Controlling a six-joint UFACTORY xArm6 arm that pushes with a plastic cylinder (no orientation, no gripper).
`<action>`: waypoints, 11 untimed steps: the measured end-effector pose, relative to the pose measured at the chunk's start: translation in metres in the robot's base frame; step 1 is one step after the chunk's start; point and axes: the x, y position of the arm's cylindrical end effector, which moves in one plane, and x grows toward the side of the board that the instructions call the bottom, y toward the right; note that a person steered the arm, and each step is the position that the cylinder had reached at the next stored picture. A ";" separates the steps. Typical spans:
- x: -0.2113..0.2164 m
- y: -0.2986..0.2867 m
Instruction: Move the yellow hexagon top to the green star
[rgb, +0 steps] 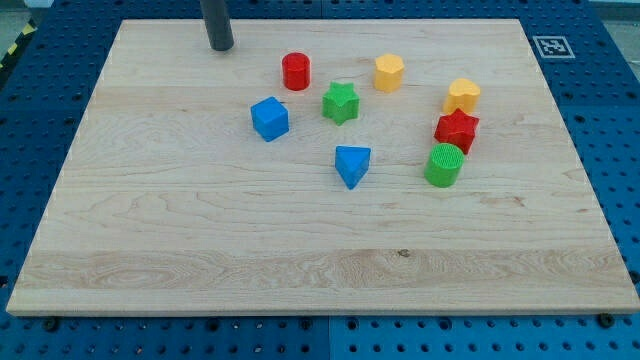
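The yellow hexagon (389, 72) sits near the view's top, right of centre. The green star (340, 102) lies just below and to the left of it, a small gap apart. My tip (220, 46) rests on the board at the view's top left, well to the left of both blocks and left of the red cylinder (296, 71). It touches no block.
A blue cube (269, 118) lies left of the green star. A blue triangle (352, 164) lies below it. At the right are a yellow heart-shaped block (463, 95), a red star (456, 129) and a green cylinder (444, 165). The wooden board (200, 250) sits on a blue pegboard.
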 end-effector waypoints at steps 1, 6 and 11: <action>0.000 0.000; 0.030 0.157; 0.052 0.292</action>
